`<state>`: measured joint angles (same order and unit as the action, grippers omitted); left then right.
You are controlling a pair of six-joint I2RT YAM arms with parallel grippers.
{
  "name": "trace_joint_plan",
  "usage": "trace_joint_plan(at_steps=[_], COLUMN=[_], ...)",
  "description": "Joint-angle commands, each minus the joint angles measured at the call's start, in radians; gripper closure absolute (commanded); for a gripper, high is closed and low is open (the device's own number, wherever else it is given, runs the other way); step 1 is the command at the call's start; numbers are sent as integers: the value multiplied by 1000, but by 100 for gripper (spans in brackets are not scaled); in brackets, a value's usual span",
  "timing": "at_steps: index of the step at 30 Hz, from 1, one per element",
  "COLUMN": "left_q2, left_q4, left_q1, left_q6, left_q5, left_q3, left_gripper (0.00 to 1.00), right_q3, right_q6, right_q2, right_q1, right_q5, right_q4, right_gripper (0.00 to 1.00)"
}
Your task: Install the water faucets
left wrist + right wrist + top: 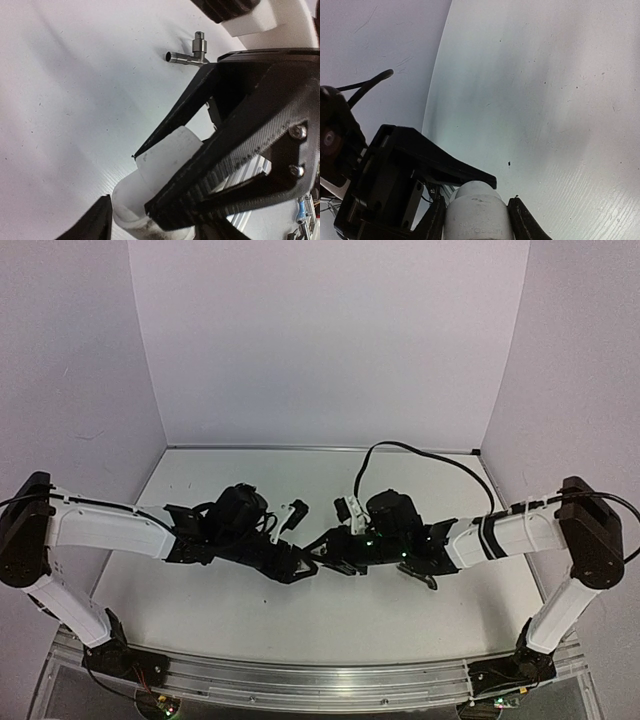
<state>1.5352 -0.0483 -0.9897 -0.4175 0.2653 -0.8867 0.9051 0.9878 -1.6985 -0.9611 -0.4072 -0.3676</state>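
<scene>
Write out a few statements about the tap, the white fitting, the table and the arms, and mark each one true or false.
1. The tap is screwed into the white fitting. False: the two are apart and not yet joined.
2. The white fitting sits between the fingers of the right hand. True.
3. The table is dark wood. False: it is white.
4. The left arm and the right arm reach toward each other over the middle of the table. True.
</scene>
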Motion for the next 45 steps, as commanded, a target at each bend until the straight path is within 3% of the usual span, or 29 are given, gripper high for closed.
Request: trace_joint_plan(at_steps=[1, 4, 11, 16, 21, 23, 24, 26, 36, 42, 44, 45], left_q2=[-139, -221, -361, -307, -281, -272, -257, -243, -224, -231, -234, -245], left_q4=[164, 265, 739, 884, 925, 924, 925, 925, 926, 926, 926, 926], left_q1=[1, 31, 194, 194, 177, 162, 156, 153, 138, 138, 138, 139], left_q6=[-64, -137, -446, -548, -561, -553, -556, -558, -552, -548, -537, -519], left_q5=[54, 152, 481, 624, 660, 669, 672, 673, 662, 641, 635, 622], left_q3=[67, 136, 334, 283, 264, 260, 249, 237, 213, 212, 213, 224], left_gripper=[28, 16, 10, 9, 13, 16, 28, 35, 65, 59, 63, 77], right_q3=[-45, -66, -47, 27, 36, 44, 60, 71, 81, 89, 88, 85], right_q6=[-151, -249, -453, -451, -382, -360, -349, -344, -326, -320, -316, -308], right_q2=[95, 153, 296, 262, 235, 221, 199, 181, 155, 146, 146, 149], right_q1=[-7, -7, -7, -9, -14, -17, -21, -24, -35, -45, -46, -47], right_q5=[40, 53, -44, -238, -223, -220, -233, -237, -209, -214, -209, -208], right_q4=[-51, -51, -54, -134, -240, -264, -278, -279, -291, -292, -291, -289], right_gripper=[100, 100, 100, 100, 100, 100, 100, 100, 100, 100, 100, 97])
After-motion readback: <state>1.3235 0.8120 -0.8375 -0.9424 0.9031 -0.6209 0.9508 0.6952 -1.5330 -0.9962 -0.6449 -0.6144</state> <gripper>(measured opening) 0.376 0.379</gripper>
